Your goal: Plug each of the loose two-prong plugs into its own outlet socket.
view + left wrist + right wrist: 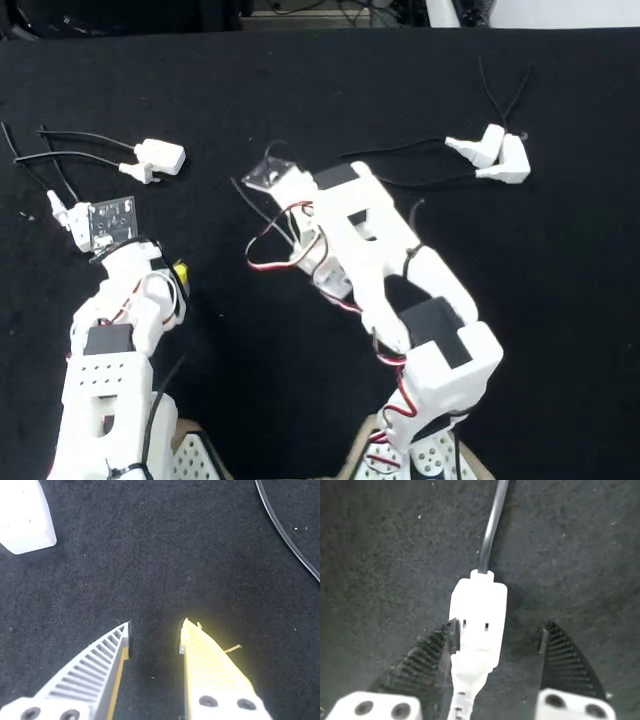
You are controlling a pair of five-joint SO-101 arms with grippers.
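**A robotics lab bench, as we read it**

We see a table [560, 320] draped in black cloth. On it stand two white printed arms, the left arm [105, 350] and the right arm [385, 250], with bare servo wires [272, 245] looping outside the shells. Perforated base plates [195, 458] sit at the near edge, corded plug-and-socket pieces [500, 155] lie on the cloth, and loose cables [300, 8] run beyond the far edge.

The left gripper [156, 625] hangs with fingers parted over the black mat [165, 555]. A white block [25, 517] lies at its ten o'clock, a black cable [285, 530] at two o'clock.
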